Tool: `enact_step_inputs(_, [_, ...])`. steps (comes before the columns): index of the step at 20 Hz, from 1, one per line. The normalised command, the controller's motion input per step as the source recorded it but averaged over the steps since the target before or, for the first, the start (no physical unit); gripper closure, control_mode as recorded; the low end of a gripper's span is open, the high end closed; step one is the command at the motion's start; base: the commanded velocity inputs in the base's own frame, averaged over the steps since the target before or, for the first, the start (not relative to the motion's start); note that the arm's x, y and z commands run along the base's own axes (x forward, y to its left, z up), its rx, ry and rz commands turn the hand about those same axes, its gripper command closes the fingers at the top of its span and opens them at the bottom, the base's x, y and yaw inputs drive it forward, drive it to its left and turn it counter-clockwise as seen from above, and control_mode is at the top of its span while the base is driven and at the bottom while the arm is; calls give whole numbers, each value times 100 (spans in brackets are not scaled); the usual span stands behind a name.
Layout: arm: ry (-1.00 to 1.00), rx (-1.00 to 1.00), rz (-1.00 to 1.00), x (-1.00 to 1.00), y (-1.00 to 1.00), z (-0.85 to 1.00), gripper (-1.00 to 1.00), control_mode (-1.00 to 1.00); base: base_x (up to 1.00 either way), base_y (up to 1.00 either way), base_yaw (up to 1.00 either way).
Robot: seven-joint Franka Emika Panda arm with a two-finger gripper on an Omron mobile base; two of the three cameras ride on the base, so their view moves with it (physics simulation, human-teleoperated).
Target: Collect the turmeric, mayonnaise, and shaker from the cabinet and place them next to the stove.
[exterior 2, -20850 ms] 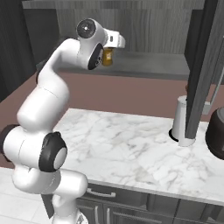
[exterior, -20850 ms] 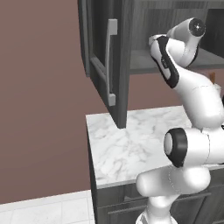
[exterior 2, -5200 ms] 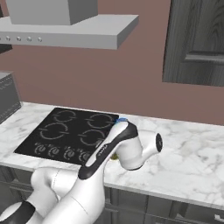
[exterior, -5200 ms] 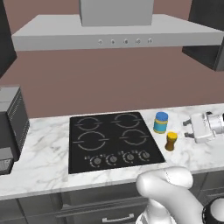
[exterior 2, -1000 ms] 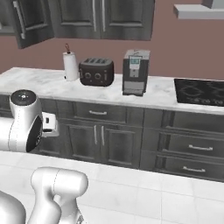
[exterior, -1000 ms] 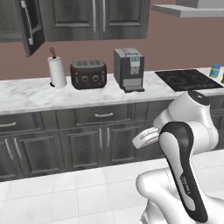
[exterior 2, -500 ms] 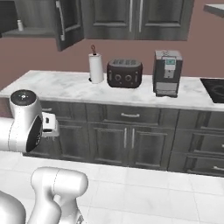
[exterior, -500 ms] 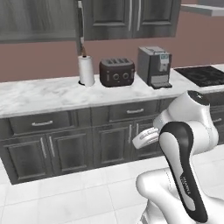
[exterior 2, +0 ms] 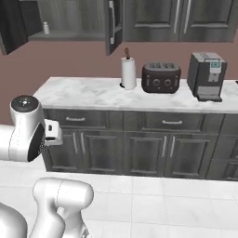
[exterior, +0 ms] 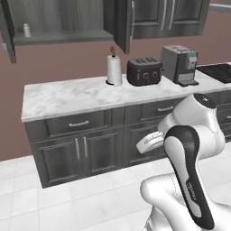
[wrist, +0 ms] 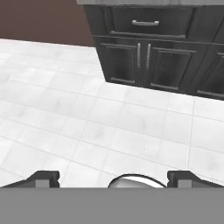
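Observation:
The cabinet (exterior: 63,18) stands open at the upper left, its door (exterior: 123,23) swung out. On its shelf stands the small pale shaker (exterior: 27,30), also seen in the right base view (exterior 2: 46,28). The stove (exterior: 218,71) shows as a black edge at the far right of the counter. The turmeric and the mayonnaise are out of view. My gripper (wrist: 113,178) is open with nothing between its fingertips (wrist: 44,178). It is held low beside the folded arm and points at the floor tiles in front of the base cabinets, far from the shaker.
On the marble counter (exterior: 67,97) stand a paper towel roll (exterior: 114,70), a dark toaster (exterior: 144,71) and a grey coffee machine (exterior: 179,64). Dark base cabinets (exterior 2: 139,144) run below. White tile floor (wrist: 109,122) lies between me and them.
The whole picture has slid right in both base views, so the base has driven left along the counter. The open cabinet with the shaker has come into view. The arm holds its folded pose.

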Motion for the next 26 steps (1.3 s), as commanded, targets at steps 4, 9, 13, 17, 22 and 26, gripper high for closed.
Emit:
enact_step_inputs(4, [0,0,0,0,0,0,-100,100,16,100,-17])
enact_step_inputs(9, [0,0,0,0,0,0,-100,100,43,78,-10])
enact_step_inputs(13, [0,0,0,0,0,0,-100,100,54,56,-5])
enact_step_inputs(17, [0,0,0,0,0,0,-100,100,47,4,0])
enact_step_inputs(22, [0,0,0,0,0,0,-100,100,41,-7,0])
enact_step_inputs(26, [0,0,0,0,0,0,-100,100,42,-10,0])
